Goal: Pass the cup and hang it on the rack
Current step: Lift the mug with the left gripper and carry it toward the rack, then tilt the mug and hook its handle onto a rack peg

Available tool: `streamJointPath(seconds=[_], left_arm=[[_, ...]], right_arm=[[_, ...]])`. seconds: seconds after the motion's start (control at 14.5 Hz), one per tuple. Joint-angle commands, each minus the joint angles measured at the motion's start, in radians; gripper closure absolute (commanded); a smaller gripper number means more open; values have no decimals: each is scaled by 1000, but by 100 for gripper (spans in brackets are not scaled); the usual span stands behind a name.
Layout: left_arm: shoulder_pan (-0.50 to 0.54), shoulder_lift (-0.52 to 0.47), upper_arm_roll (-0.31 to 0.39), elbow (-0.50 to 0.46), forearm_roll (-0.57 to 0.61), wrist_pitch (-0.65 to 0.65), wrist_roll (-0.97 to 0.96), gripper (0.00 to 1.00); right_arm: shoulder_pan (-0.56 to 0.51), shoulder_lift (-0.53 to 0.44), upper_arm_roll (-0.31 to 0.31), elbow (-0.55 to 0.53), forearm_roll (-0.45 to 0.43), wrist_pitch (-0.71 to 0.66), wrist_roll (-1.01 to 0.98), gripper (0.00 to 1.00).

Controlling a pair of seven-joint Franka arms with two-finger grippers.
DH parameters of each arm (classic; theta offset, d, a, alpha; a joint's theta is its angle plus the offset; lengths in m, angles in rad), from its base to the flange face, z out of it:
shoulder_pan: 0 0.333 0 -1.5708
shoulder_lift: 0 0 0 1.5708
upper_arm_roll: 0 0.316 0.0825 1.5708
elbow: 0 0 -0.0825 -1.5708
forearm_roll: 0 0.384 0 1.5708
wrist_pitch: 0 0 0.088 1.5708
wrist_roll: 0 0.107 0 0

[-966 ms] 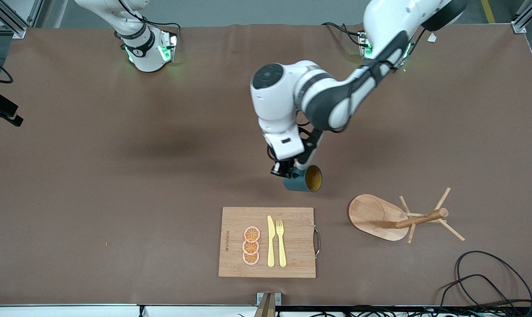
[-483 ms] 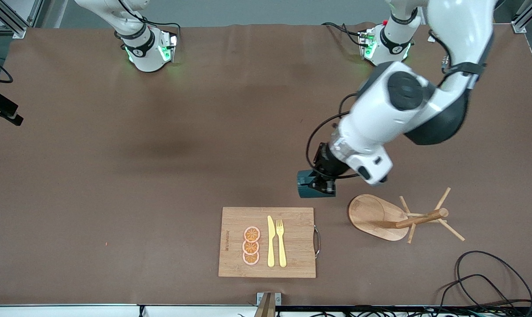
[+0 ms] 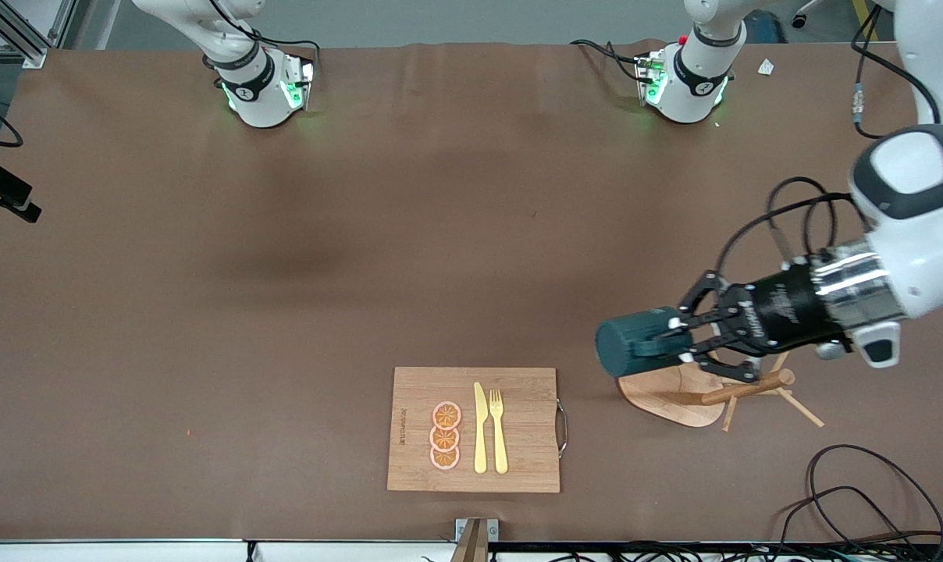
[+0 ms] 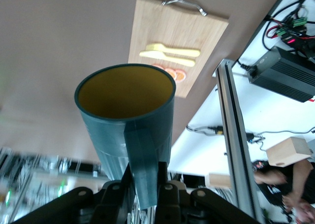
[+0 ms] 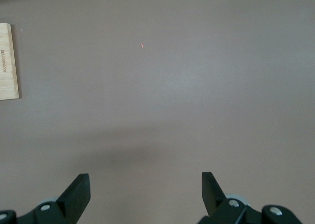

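Note:
The dark teal cup is in the air, lying on its side, its bottom toward the right arm's end of the table. My left gripper is shut on the cup's handle and holds it over the edge of the oval base of the wooden rack. The rack's post and pegs show just beside the gripper. In the left wrist view the cup shows its yellow inside, and the left gripper clamps the handle. My right gripper is open and empty over bare table, its fingers at the left edge of the front view.
A bamboo cutting board with a yellow knife, a fork and orange slices lies near the front edge, beside the rack. Its edge also shows in the right wrist view. Black cables lie at the left arm's front corner.
My left arm has swung with the cup from over the table's middle toward its own end, to over the rack's base, and the cup has turned. The right arm waits.

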Motion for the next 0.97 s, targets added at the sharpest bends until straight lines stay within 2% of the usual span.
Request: streamJointPath(seconds=[0.0,0.28,0.55,0.9], left_arm=[[51,7,-24,-11,-82,-49,95,100],[71,32,-15,-19,-76,-77,217,100],[59,68,46,-14,-74,-40,316,100],[54,108,75,-16,-73,11,375,100]], right_arm=[[-17,-10,10,-1,-4,-7,-14,0],[-17,-10,10,-3,-4,-7,-14,0],[-17,-10,10,-1,-4,-6,-14,0],[-14,-10,13,-1,-4,-3,-14,0]])
